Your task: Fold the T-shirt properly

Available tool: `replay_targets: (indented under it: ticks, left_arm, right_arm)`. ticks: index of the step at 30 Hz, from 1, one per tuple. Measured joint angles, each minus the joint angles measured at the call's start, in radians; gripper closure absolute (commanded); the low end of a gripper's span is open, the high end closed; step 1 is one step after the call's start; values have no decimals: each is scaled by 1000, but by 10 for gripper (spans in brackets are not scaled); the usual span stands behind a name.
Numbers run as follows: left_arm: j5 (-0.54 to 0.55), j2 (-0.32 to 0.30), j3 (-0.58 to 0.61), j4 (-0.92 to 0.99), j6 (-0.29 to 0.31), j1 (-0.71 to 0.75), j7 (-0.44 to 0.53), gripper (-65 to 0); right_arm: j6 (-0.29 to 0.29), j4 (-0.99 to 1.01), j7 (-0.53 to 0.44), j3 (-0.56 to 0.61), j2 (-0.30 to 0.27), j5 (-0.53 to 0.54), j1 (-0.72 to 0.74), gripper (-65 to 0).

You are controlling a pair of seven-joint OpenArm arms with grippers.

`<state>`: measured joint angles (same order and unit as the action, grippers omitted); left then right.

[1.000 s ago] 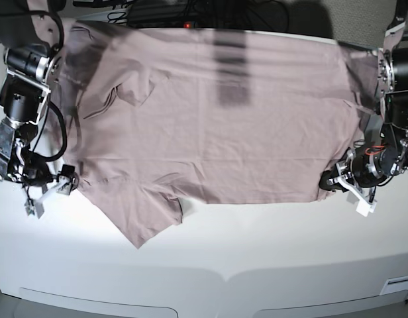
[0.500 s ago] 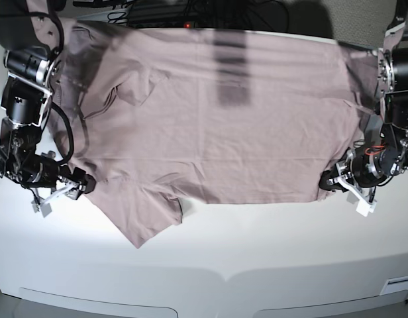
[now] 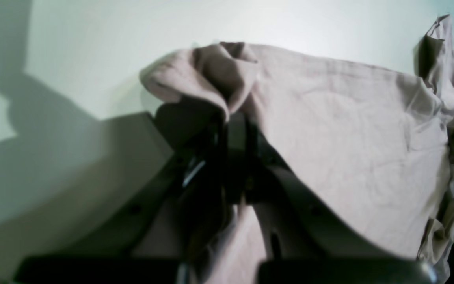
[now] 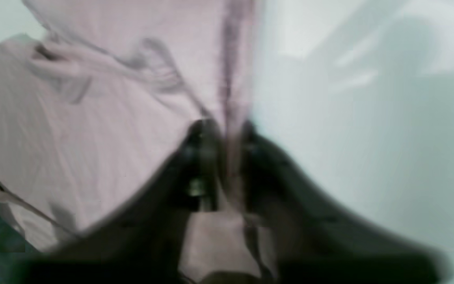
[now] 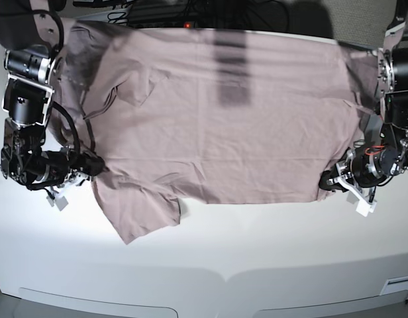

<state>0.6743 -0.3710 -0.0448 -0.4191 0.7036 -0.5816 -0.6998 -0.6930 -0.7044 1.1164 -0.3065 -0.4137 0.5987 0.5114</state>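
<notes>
T-shirt (image 5: 224, 119) lies spread flat on the white table (image 5: 257, 252), covering most of the far half of the base view, hem side toward the right, one short sleeve (image 5: 141, 212) sticking out at roughly 7 o'clock from the cloth's centre.

Left gripper (image 5: 331, 181) sits at the shirt's 4 o'clock corner, jaws clamped together on the T-shirt. Left wrist view confirms: a bunched fold of fabric (image 3: 207, 83) is pinched at the fingertips, rest of the cloth running away across the table.

Right gripper (image 5: 93, 165) is at the opposite edge, about 8 o'clock, pressed into the shoulder just above the sleeve. Right wrist view is motion-blurred, but both dark fingers (image 4: 203, 150) are drawn in tight with a strip of pink cloth (image 4: 233, 157) between them, so it is closed on the T-shirt edge.

A dark rectangular shadow (image 5: 230, 73) falls on the shirt near 12 o'clock. Cables and dark equipment (image 5: 164, 13) sit beyond the table's far edge.
</notes>
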Motion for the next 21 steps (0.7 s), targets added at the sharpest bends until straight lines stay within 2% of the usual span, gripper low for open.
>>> replay_targets:
  ticks: [5,9,16,21]
  left_arm:
    - [-6,1,0,0,0,0,22,0]
    - [-22,3,0,0,-1,0,68,0]
    - [-45,5,1,-1,-16,-49,70,0]
    - [-35,5,1,-74,-16,-93,55,0]
  right_arm:
    - [0,5,-61,0,-8,-28,46,0]
    - [0,4,-81,1,-11,-96,124,0]
    - [0,3,-95,1,-12,-96,168,0]
    - [0,3,-103,1,-13,-91,167,0]
